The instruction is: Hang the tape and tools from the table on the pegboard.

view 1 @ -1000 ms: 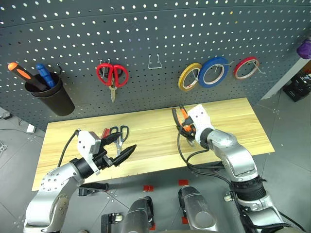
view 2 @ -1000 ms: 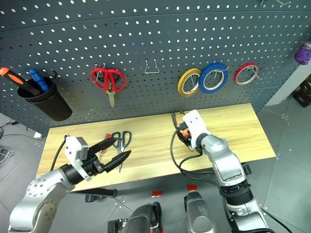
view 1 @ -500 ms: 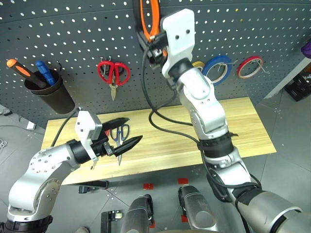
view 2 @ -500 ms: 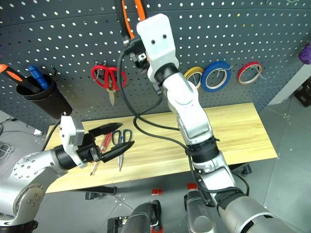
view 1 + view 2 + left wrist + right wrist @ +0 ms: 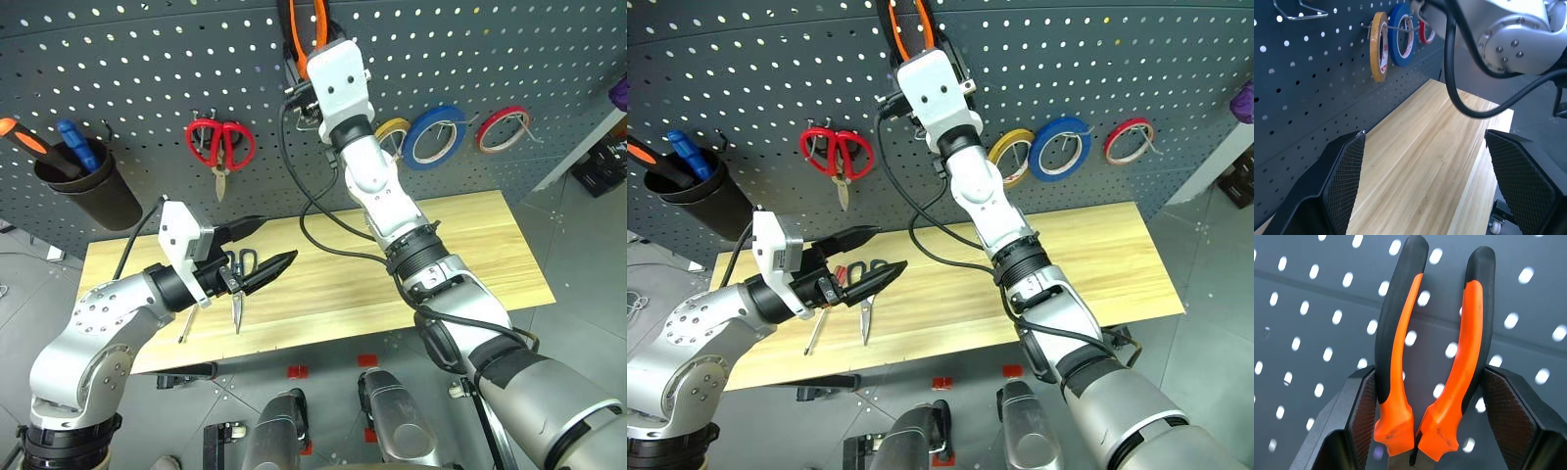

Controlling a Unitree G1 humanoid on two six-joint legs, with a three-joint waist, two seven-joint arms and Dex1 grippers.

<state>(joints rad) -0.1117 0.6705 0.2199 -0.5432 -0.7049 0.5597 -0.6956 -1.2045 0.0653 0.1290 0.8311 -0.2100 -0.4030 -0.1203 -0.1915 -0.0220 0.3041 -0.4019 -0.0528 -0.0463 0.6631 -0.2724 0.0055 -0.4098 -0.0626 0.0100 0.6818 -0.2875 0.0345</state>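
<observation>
Step in hand: I have the pliers [image 5: 1432,357] raised against the pegboard [image 5: 147,59], handles up, looking for a hook.
Right gripper [image 5: 1427,406]: closed on the pliers — both pads sit flat against the outside of the orange-and-black handles, near the pivot.
Left gripper [image 5: 257,250]: fingers spread wide with nothing between them, hanging level above the table [image 5: 470,245].
Doing it well: I want the gap between the two handles brought over a bare hook and lowered onto it before I let the fingers part; the handles stand a little apart, so a hook should pass. I'd keep the tool square to the board to avoid scraping.
Target hook: the wire hook [image 5: 1300,12] left of the yellow roll [image 5: 1380,46] looks free, though I can't tell from the head views, where my arm covers that spot.
Still on the table: black-handled scissors [image 5: 865,284] and the red-handled screwdriver [image 5: 820,315], just beside each other under the left gripper.
Tape: the blue roll [image 5: 432,137] already hangs on the board, between the yellow roll and a red one [image 5: 498,130].
View differences: the right wrist view shows the grip itself; the head views show the tools left — the left wrist view shows that hook.
</observation>
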